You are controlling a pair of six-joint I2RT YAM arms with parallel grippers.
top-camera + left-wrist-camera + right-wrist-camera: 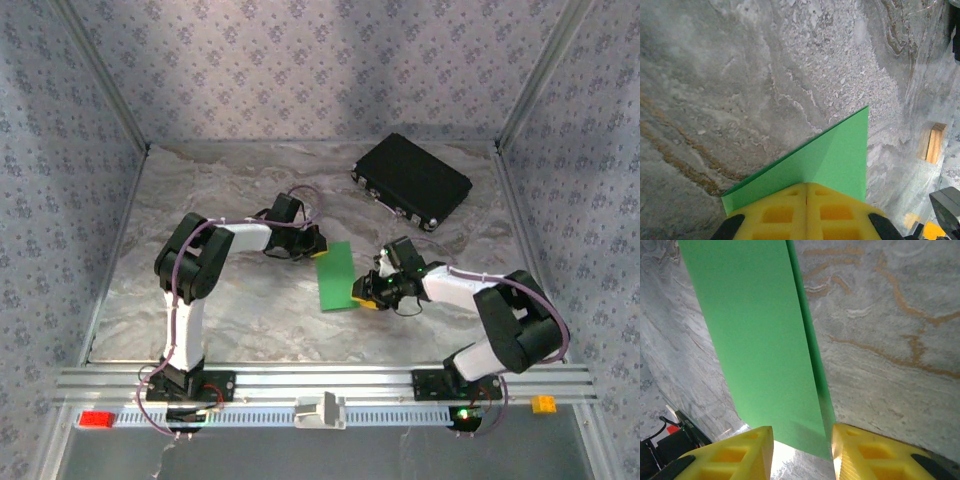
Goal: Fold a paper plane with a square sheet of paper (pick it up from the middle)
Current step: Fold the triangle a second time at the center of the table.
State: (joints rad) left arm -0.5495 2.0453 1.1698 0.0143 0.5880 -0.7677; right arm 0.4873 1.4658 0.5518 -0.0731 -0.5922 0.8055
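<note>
Starting at the near edge, the top view has a long silver rail (400,378) at 6 o'clock, with a little red block (97,419) by its left end and a little orange block (543,403) by its right end. Past it lies the table (260,320), grey and swirly like stone. The green paper (337,277) sits near the middle, thin, smooth and bright, a leaning four-sided shape from above. The left pincer (312,248) is at its 11 o'clock corner and the right pincer (366,292) at its 4 o'clock corner.

Up close, the left wrist view tells more: two yellow fingers (780,215) are pressed together on the paper, which sticks out as a pointed shape with a fold. The right wrist view has that pincer's yellow fingers (730,457) apart, with a long strip of paper between them.

Far off at 1 o'clock lies a flat black case (412,183). I cannot tell if the paper touches the table. A small tan piece (932,142) at 3 o'clock in the left wrist view is hard to make out.
</note>
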